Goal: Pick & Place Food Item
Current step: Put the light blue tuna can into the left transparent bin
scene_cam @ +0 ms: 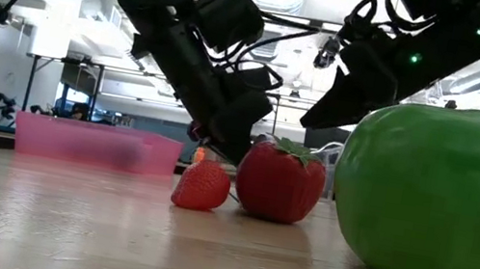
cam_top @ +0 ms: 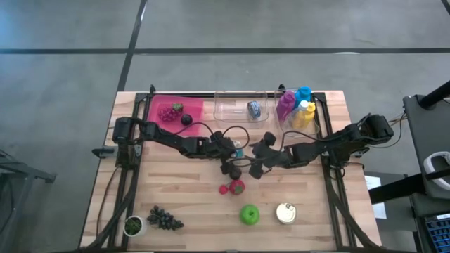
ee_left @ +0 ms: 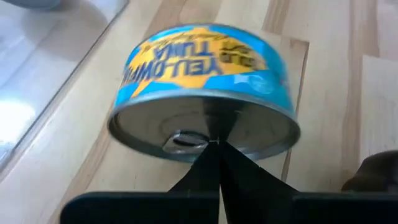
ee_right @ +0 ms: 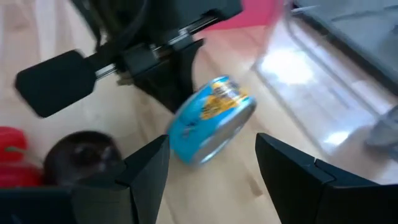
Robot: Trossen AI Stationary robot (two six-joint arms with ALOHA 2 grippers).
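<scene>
Blue tuna can [ee_left: 205,87]: left gripper [ee_left: 217,146] clenched, tips touching its rim; right gripper [ee_right: 211,165] released, short of it beside the plum [ee_right: 84,155].

Robotics lab: wooden table [cam_top: 183,197] on grey concrete floor [cam_top: 232,24], ceiling strip lights [scene_cam: 47,0], open hall behind.

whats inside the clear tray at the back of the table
One small blue-grey item lies in the clear tray; the rest of its floor looks bare. What the item is cannot be told. Nothing covers the tray from above.
</scene>
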